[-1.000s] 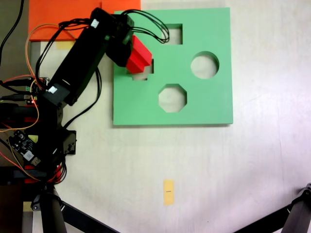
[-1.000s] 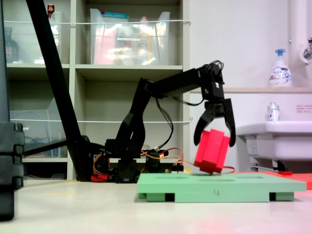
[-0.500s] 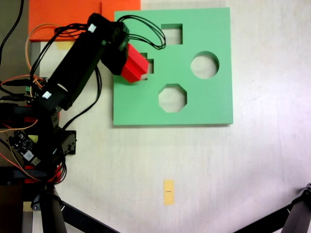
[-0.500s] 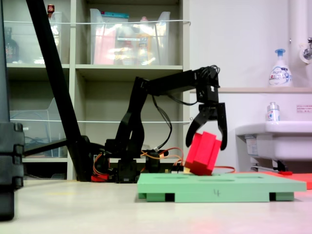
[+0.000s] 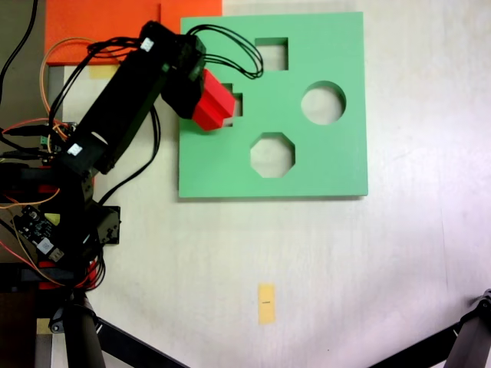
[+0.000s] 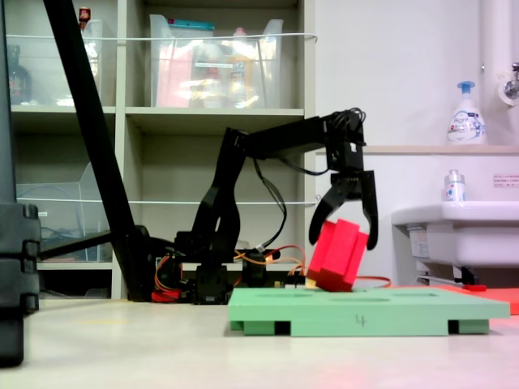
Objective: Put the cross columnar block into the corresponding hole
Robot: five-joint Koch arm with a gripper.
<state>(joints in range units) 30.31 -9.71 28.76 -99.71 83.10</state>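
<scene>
We see the gripper with its jaws spread around the cross columnar block, 1 finger on each side of it in the second exterior view; we cannot tell whether the fingers actually press on the block. The red block is tilted, its lower corner resting on the top of the green foam board. In the first exterior view the block lies over the left part of the corresponding hole, near the board's left edge, hiding most of the cutout. The board sits flat on the pale worktop and has 3 other cutouts: a square hole toward the top, a round hole toward the first exterior view's right, and an octagonal hole below.
</scene>
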